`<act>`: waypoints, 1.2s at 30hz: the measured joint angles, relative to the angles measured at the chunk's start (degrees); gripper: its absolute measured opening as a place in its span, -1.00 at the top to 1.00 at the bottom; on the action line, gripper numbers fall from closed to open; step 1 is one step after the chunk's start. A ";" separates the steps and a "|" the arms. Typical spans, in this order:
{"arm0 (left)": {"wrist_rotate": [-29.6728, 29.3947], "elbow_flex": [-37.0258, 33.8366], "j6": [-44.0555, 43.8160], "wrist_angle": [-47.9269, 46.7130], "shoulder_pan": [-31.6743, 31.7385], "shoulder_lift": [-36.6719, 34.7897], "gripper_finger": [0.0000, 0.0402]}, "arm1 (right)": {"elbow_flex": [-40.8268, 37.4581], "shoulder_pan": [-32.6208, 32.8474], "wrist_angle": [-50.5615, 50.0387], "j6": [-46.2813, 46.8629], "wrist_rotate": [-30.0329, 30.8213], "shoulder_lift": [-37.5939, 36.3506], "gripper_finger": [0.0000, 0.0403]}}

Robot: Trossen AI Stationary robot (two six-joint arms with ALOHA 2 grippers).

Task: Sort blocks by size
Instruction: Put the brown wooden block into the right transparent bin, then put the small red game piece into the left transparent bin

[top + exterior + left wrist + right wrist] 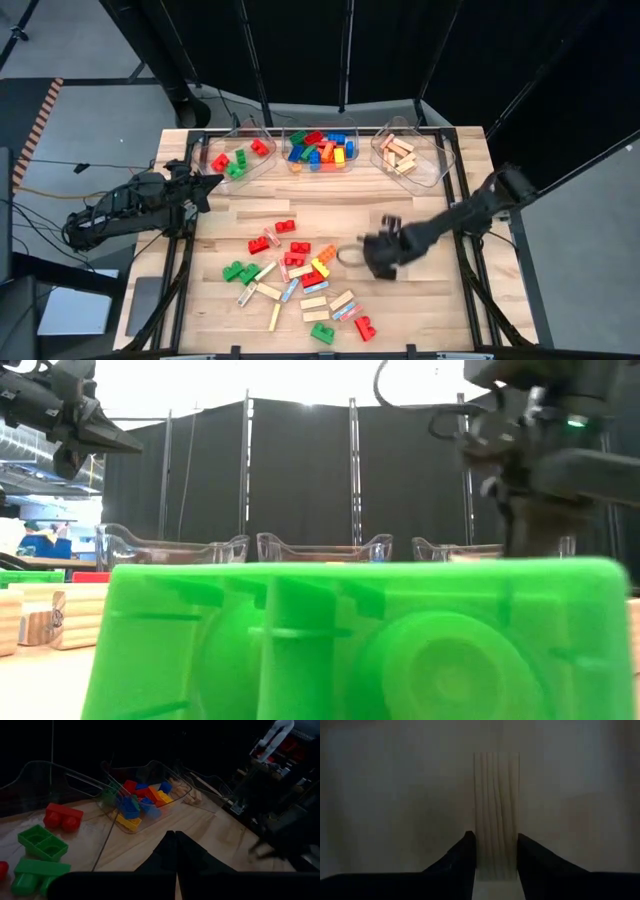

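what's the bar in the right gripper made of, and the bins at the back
The bar between the right gripper's fingers looks like unfinished pale wood: lengthwise grain lines show. The bins look like clear, glossy plastic: the table and blocks show through their walls, and the rims catch light.

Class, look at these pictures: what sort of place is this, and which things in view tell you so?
Probably a robotics lab or test cell. Two robot arms work at a wooden table inside a metal frame, black curtains screen it off, and toy blocks and clear bins are laid out as a sorting trial.
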 joint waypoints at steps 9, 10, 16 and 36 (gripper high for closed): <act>0.01 0.00 0.00 0.00 0.02 -0.01 0.99 | 0.11 -25.48 -6.66 -3.78 13.28 -17.60 0.39; 0.01 0.00 0.00 -0.01 0.01 -0.01 0.99 | 0.12 -28.77 -7.06 -3.79 14.21 -19.25 0.39; 0.00 0.00 0.00 0.00 0.01 0.00 0.99 | 0.16 -46.66 -7.56 -3.81 16.19 -23.32 0.39; 0.01 0.00 -0.03 0.00 0.00 0.01 0.99 | 0.24 -54.88 -4.55 -5.21 -4.34 -22.20 -0.67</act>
